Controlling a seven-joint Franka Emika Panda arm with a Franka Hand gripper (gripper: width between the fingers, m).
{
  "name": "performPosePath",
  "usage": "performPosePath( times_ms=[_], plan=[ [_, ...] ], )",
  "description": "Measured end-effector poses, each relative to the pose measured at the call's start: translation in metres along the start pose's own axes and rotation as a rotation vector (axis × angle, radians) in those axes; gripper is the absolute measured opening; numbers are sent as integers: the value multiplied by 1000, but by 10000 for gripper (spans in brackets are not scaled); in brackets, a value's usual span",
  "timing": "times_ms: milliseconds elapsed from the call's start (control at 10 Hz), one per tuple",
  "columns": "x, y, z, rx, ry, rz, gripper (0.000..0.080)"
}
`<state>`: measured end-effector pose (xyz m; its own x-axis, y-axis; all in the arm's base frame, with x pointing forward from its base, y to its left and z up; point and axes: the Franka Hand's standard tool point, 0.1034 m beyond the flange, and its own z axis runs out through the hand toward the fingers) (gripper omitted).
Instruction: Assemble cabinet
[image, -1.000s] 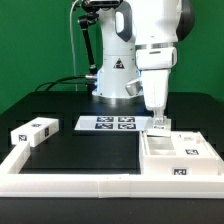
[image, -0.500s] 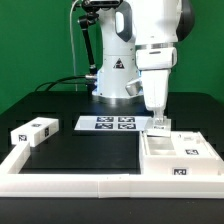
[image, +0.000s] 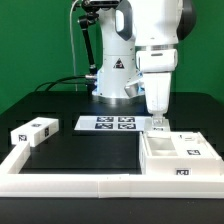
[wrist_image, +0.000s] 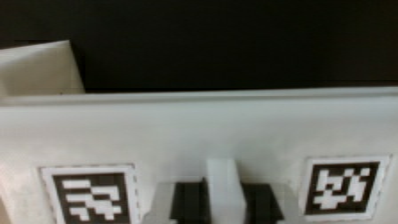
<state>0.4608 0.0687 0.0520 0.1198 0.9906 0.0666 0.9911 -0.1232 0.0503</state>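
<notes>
The cabinet (image: 178, 168) is a white open box body with tags, at the exterior view's right, against the white border rail. My gripper (image: 160, 124) stands straight down just behind its back wall. In the wrist view a separate white door panel (wrist_image: 214, 125) fills the lower part of the frame with a tag on each side, and my gripper (wrist_image: 222, 200) has its two dark fingers (wrist_image: 187, 202) pressed on either side of a thin white upright handle of that panel. A small white tagged block (image: 33, 131) lies apart at the exterior view's left.
The marker board (image: 107, 124) lies flat in front of the robot's base. Long white border rails (image: 70, 181) run along the front and left of the black mat. The robot's base (image: 115, 75) stands behind.
The arm has barely moved; the cabinet body is where it was. The left block has not moved.
</notes>
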Motion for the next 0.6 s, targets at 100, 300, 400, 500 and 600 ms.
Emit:
performPosePath(
  times_ms=[100, 300, 400, 500, 600],
  plan=[
    [0, 0, 0, 0, 0, 0, 69],
    [-1, 3, 0, 4, -3, -11, 69],
    [-1, 11, -1, 2, -2, -17, 69],
    [0, 18, 0, 0, 0, -15, 69],
    [0, 22, -1, -2, 1, -14, 69]
  ],
)
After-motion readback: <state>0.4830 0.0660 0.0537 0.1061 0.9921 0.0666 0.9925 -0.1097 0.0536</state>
